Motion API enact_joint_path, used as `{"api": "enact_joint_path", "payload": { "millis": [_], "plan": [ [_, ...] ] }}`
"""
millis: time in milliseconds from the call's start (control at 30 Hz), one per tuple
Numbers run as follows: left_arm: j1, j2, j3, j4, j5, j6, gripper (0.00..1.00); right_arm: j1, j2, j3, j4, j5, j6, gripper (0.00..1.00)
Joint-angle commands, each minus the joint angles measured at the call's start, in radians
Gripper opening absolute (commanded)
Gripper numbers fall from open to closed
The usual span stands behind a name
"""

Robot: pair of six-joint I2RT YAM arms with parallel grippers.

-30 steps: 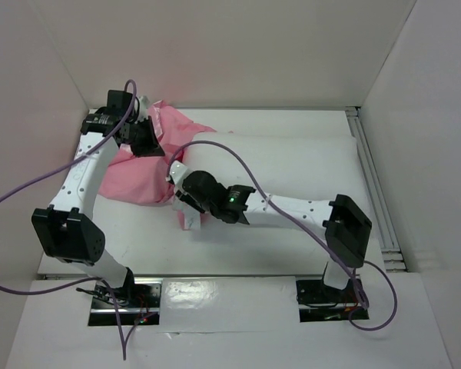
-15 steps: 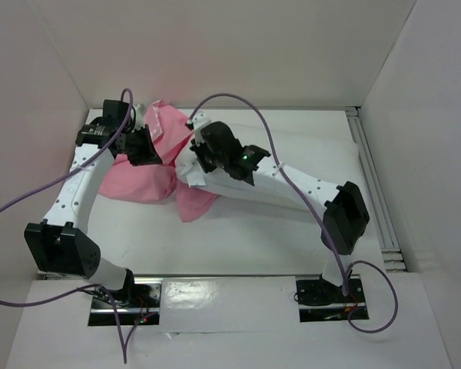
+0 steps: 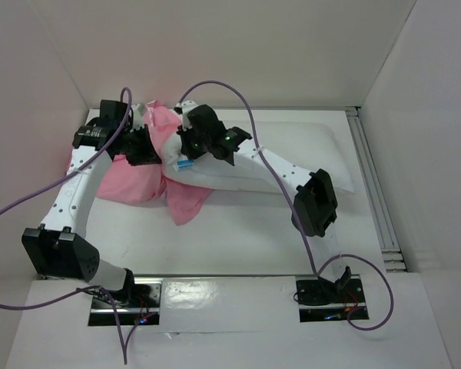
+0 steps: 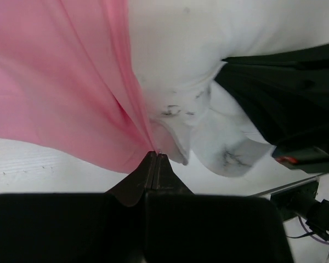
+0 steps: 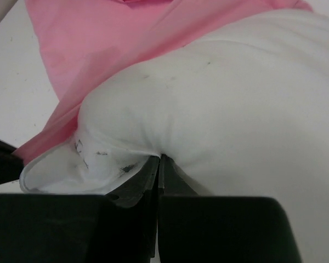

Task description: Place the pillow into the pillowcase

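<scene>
Pillow (image 3: 292, 154) lay along the back of the bench (image 3: 238, 238), its tagged end against the crumpled pillowcase (image 3: 134, 181) at left. Right gripper (image 5: 158, 159) had jaws clenched on the pillow's corner, while the left gripper (image 4: 155, 156) pinched pink pillowcase fabric. Right arm (image 3: 280, 173) stretched across the pillow.

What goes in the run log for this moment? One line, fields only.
left gripper: shut on pillowcase | right gripper: shut on pillow | pillow: mostly outside pillowcase
</scene>
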Motion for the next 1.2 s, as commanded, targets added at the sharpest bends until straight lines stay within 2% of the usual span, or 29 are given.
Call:
{"api": "enact_joint_path", "payload": {
  "millis": [0,267,367,600,933,1167],
  "plan": [
    [-0.004,-0.053,0.062,-0.059,0.108,0.020,0.00,-0.011,0.083,0.052,0.018,0.004,0.054,0.00],
    [-0.004,-0.071,0.108,-0.068,0.151,0.020,0.00,-0.001,0.218,0.099,0.033,-0.070,0.161,0.00],
    [-0.015,-0.071,0.082,-0.038,0.195,0.020,0.00,-0.010,0.227,0.058,0.076,-0.099,0.226,0.00],
    [-0.055,-0.112,-0.070,-0.047,0.160,0.029,0.00,-0.122,0.048,-0.183,0.334,-0.161,0.453,0.00],
    [-0.084,-0.140,-0.104,-0.093,0.082,0.059,0.00,-0.183,-0.006,-0.151,0.411,-0.159,0.577,0.00],
    [-0.167,-0.108,-0.073,-0.140,-0.021,0.059,0.00,-0.217,-0.042,-0.142,0.484,-0.208,0.642,0.00]
  ]
}}
